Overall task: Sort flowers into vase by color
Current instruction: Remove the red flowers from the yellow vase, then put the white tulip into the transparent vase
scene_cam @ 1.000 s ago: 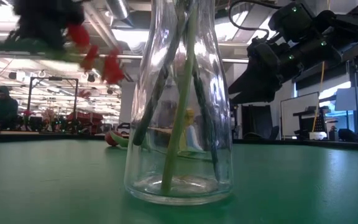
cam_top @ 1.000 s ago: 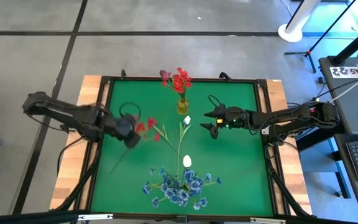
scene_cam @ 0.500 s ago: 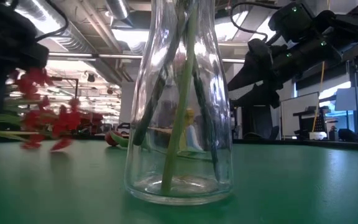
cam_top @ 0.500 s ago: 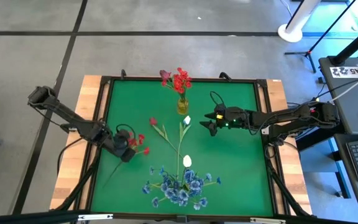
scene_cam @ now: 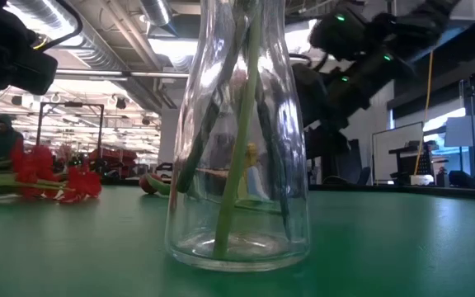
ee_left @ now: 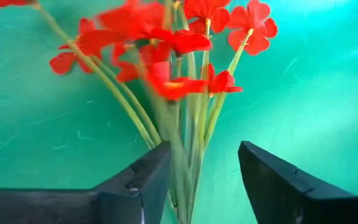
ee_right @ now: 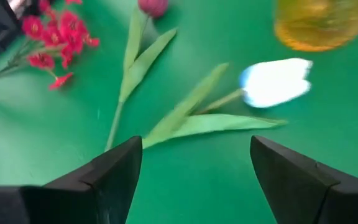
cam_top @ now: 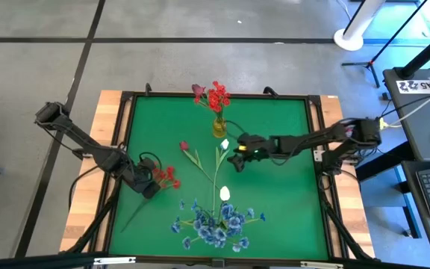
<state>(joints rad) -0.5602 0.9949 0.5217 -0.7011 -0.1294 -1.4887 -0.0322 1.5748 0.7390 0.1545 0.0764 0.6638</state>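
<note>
A red flower cluster (cam_top: 167, 176) lies on the green mat at the left, its stem running toward the near left. My left gripper (cam_top: 149, 184) is open just above it, and the stems (ee_left: 185, 168) pass between its fingers (ee_left: 201, 149). My right gripper (cam_top: 237, 159) hangs open in mid-table beside a white bud (ee_right: 275, 82) that lies by a small yellow vase (cam_top: 219, 127) holding red flowers. A pink rosebud (cam_top: 184, 146) and a second white bud (cam_top: 225, 194) also lie on the mat. Blue flowers (cam_top: 215, 222) stand in a clear glass vase (scene_cam: 237, 140).
The mat is bounded by a dark raised frame (cam_top: 123, 149) on a wooden table. The glass vase stands near the table's near edge in the middle. Bare mat (cam_top: 282, 209) lies at the near right and at the far left.
My left gripper has gone down and toward the table's near-left corner. The red cluster it carried in the air now lies on the mat. My right gripper has moved toward the table's left, closer to the white bud by the yellow vase, rolling as it went.
</note>
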